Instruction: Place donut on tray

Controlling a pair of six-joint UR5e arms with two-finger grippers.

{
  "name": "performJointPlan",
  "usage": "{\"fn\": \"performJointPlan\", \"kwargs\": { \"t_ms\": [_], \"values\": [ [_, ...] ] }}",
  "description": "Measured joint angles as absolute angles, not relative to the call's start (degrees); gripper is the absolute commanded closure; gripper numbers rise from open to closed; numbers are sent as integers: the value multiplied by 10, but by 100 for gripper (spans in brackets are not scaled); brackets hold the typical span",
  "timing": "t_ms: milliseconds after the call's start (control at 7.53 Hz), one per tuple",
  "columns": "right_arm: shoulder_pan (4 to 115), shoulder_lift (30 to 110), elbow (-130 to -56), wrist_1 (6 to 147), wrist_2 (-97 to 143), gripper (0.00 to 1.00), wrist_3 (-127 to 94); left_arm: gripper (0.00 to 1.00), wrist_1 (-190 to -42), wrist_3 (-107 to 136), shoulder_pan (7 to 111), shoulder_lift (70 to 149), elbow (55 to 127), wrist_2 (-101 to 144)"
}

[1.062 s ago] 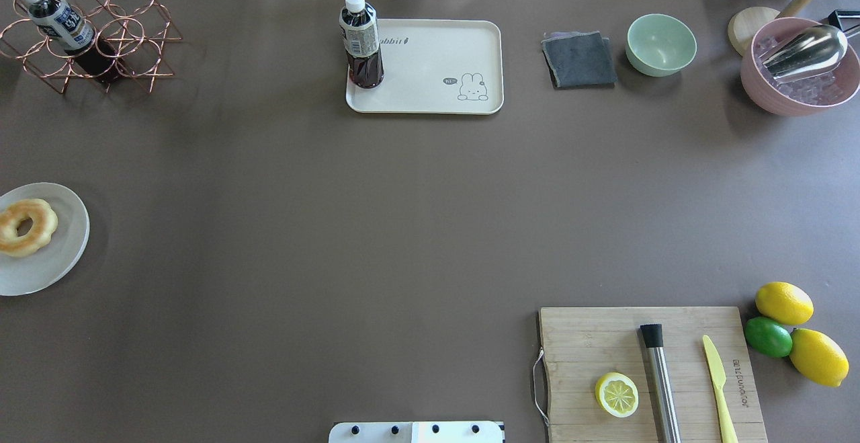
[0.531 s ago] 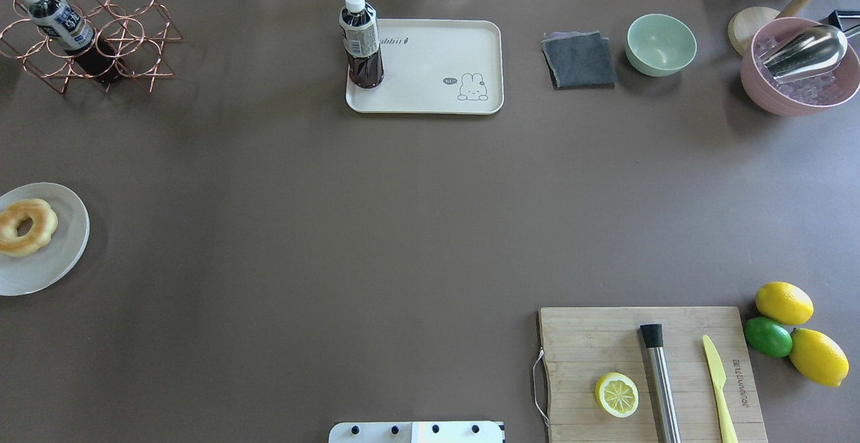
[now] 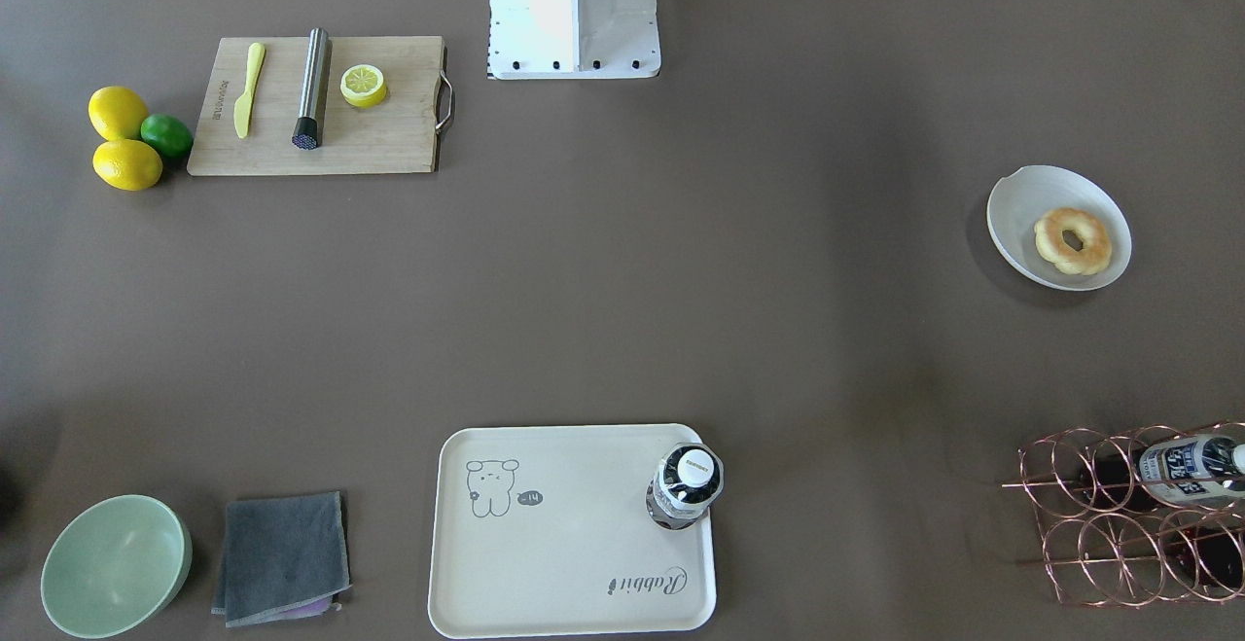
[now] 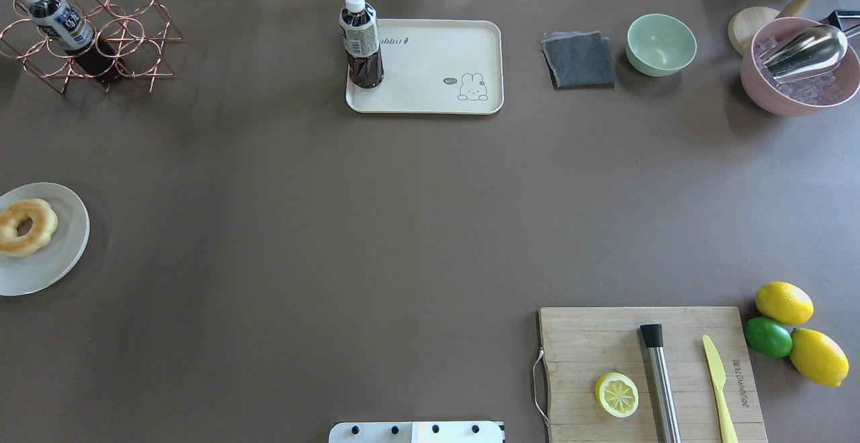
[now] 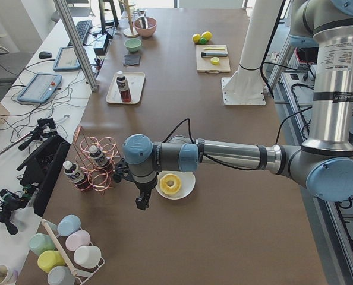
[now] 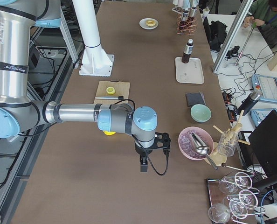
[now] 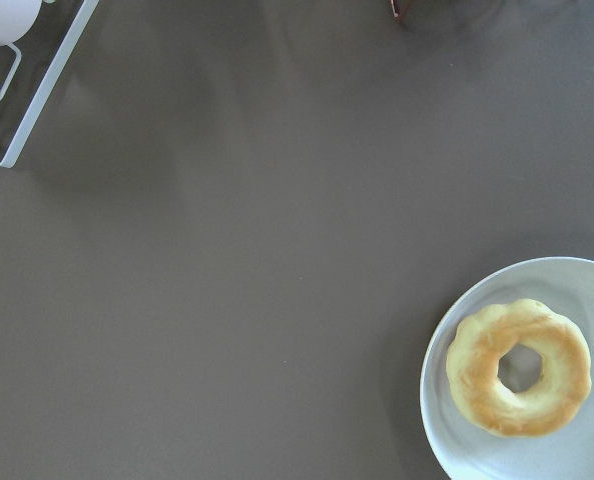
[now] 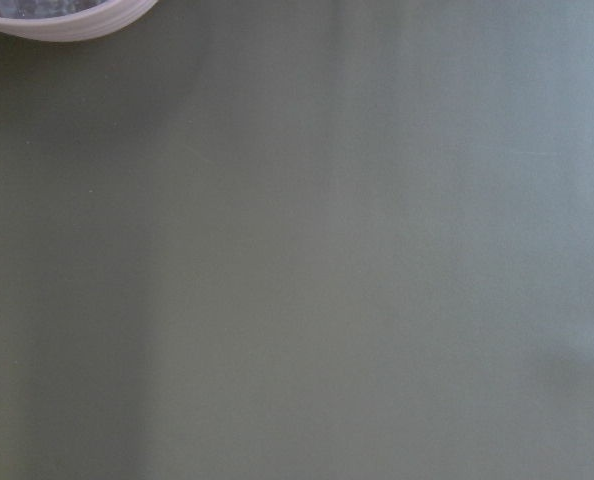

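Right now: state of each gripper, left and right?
Left gripper: cannot tell, side view only. The golden ring-shaped donut lies on its white round dish, not gripped.
Right gripper: cannot tell, side view only.

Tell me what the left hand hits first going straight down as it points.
The left hand would probably meet bare table beside the white plate, not the donut; depth unclear.
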State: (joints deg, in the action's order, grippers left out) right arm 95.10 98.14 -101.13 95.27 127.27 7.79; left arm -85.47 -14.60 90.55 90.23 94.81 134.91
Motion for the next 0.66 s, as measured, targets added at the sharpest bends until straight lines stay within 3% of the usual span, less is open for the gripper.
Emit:
{"fn": "performJointPlan", "kwargs": {
  "t_ms": [664],
  "values": [
    [951,982,-1012,953,1274,0,78,0,-913,-146,906,904,953,1353]
  ]
}}
